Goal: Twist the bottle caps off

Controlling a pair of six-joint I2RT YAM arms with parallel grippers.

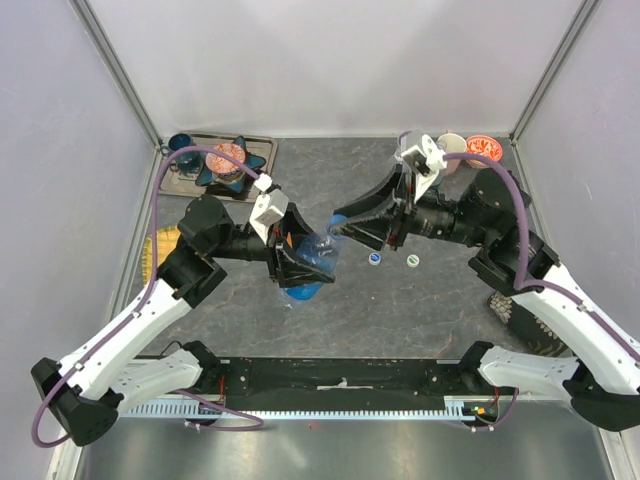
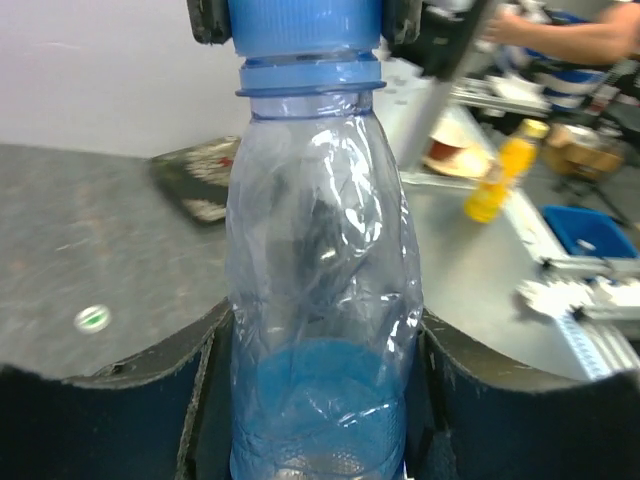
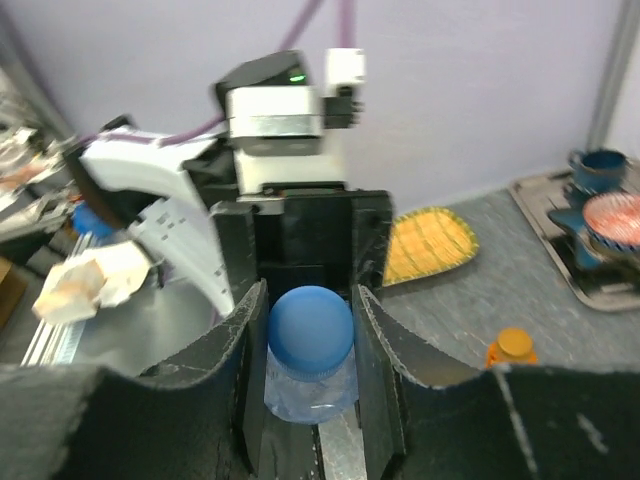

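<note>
Well, my left gripper [image 1: 303, 268] is clamped round the lower body of the blue-tinted bottle [image 2: 320, 260], which it holds just left of centre in the top view, neck pointing toward the upper right. My right gripper [image 1: 342, 226] is closed on that bottle's blue cap [image 3: 310, 328]. In the right wrist view one of its fingers [image 3: 228, 370] stands tight against each side of the cap. The cap sits on the neck, down at the ring.

The bottle's wall is bare, crumpled plastic. The only markings I find are a green one on a loose white cap [image 1: 411, 262] and a blue one on the loose cap beside it, and they are too small to read.

I can count three bottles: the one I hold, and two orange ones [image 2: 495, 180], one standing capped at the right of the left wrist view and the other right of centre in the right wrist view. Two loose caps lie on the table right of centre in the top view, a blue-marked loose cap [image 1: 375, 258] and the white one just beside it.

There are two red-patterned bowls, one [image 1: 228, 157] on the tray [image 1: 262, 145] at upper left and one [image 1: 483, 147] at upper right, next to a beige cup [image 1: 452, 145]. One yellow mat [image 1: 160, 250] lies at the left edge.
</note>
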